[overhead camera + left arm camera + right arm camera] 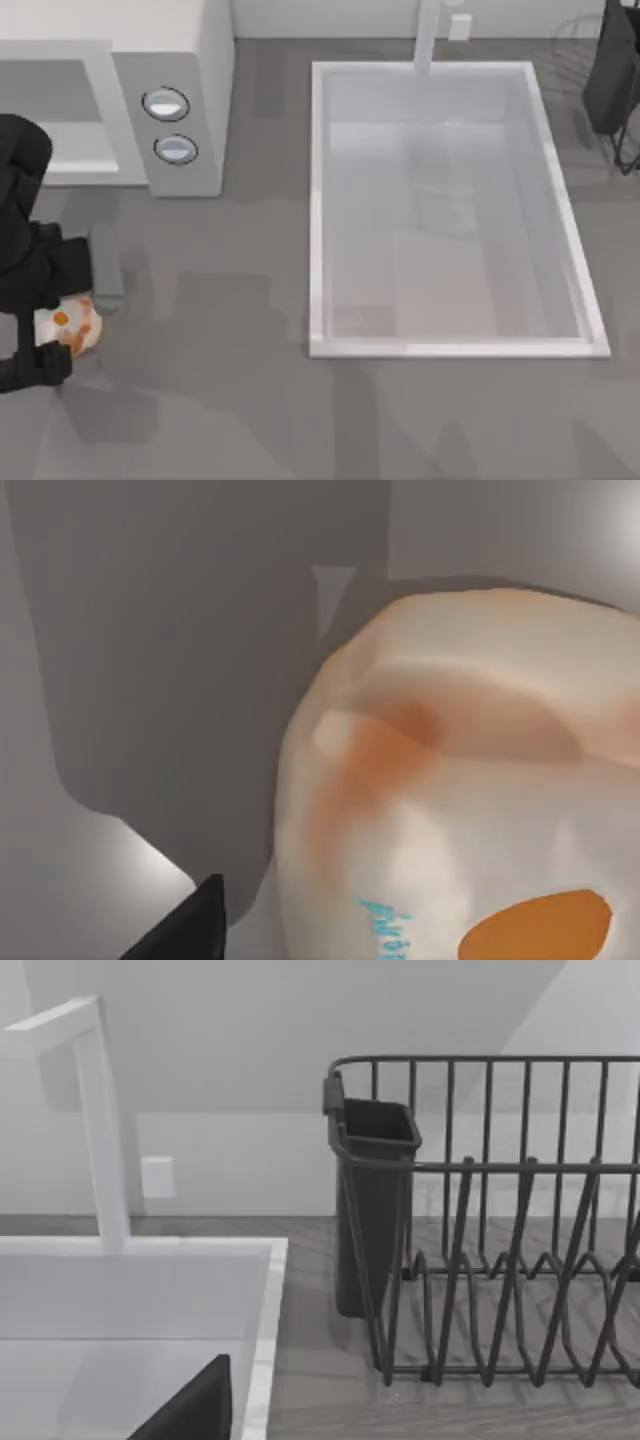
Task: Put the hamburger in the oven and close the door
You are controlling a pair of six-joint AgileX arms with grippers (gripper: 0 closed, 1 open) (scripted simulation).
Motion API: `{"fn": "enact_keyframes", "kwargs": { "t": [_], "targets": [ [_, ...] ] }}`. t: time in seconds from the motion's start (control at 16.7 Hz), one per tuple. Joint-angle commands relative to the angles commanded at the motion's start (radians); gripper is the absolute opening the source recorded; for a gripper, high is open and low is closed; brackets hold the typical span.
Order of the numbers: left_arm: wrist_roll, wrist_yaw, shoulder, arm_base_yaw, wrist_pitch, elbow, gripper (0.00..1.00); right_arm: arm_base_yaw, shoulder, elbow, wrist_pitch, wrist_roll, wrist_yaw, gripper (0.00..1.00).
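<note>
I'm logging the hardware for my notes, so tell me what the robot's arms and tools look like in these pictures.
The left arm is matte black and chunky, built of rounded, blocky segments, with no cables or markings that I can make out. Its tool is black too, with a dark wedge-shaped fingertip in the left wrist view. The right wrist view shows a similar black, angular fingertip of the right tool.

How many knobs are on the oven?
2, both on the oven's right-hand side panel: one knob farther back, the other knob just in front of it. None seem hidden.
</note>
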Motion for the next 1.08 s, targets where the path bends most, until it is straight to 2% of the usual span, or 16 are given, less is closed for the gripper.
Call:
{"fn": "enact_keyframes", "kwargs": {
  "t": [0.48, 1.08],
  "targets": [
    [-0.025, -0.001, 0.074, -0.023, 0.052, 0.025, 1.0, 0.0, 0.0, 0.0, 0.0, 0.0, 0.0, 1.0],
    [-0.025, -0.001, 0.074, -0.023, 0.052, 0.025, 0.25, 0.0, 0.0, 0.0, 0.0, 0.0, 0.0, 1.0]
  ]
}}
